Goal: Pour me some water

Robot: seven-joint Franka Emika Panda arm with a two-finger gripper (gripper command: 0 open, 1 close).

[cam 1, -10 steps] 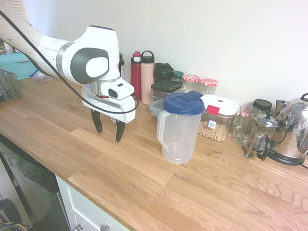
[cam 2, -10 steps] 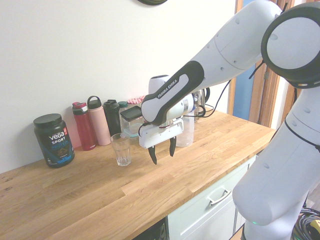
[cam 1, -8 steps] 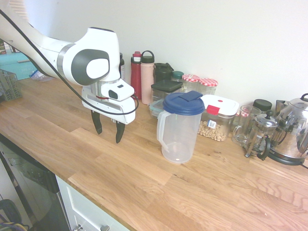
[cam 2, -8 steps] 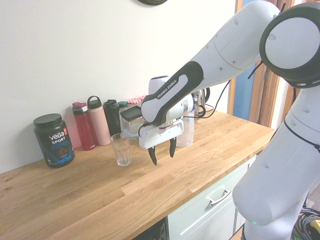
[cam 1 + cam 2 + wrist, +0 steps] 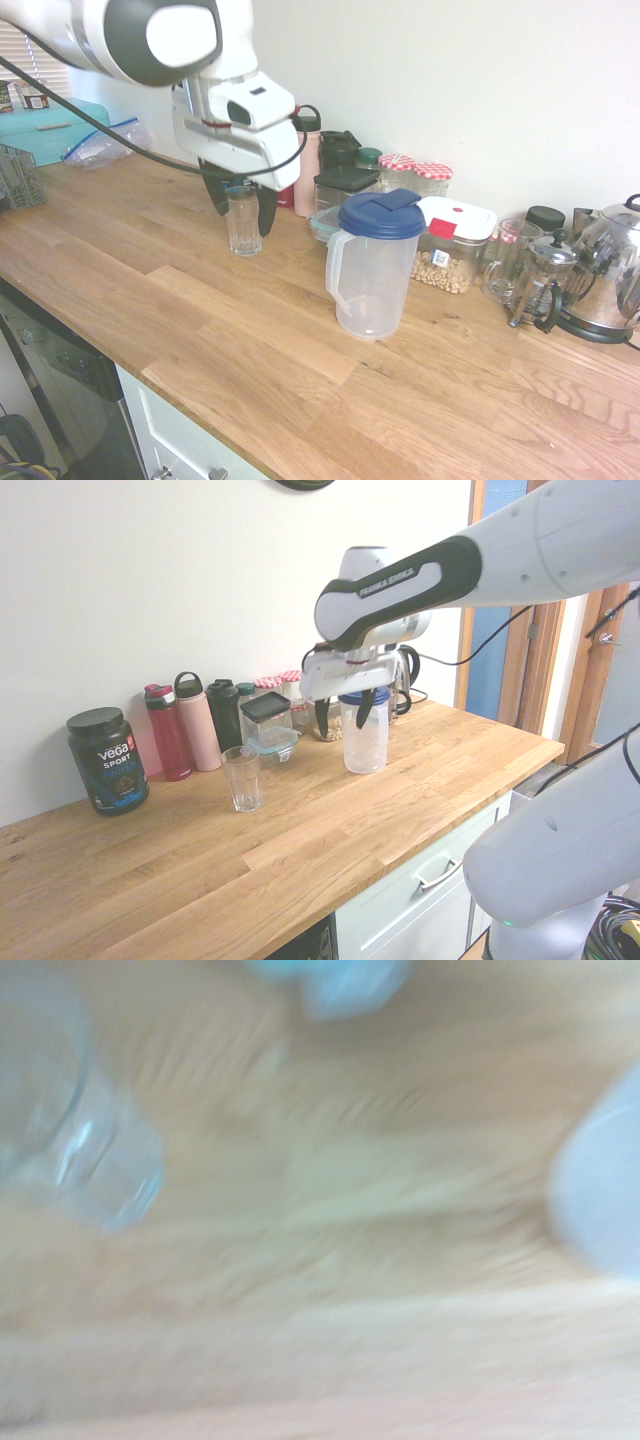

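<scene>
First exterior view: the gripper (image 5: 241,208) hangs above the wooden counter (image 5: 200,330), its 2 dark fingers spread apart with nothing in them. The empty glass (image 5: 243,220) stands upright on the counter behind them, so they partly cover it. The clear pitcher (image 5: 372,268) with the blue lid sits off to the side, near the jars along the wall.

Second exterior view: the gripper (image 5: 342,711) is up by the pitcher (image 5: 364,736), fingers apart, holding nothing. The glass (image 5: 242,778) stands well apart from it, near the bottles.

Wrist view: super blurry, just the glass (image 5: 75,1150) and a pale blob that could be the pitcher.
</scene>
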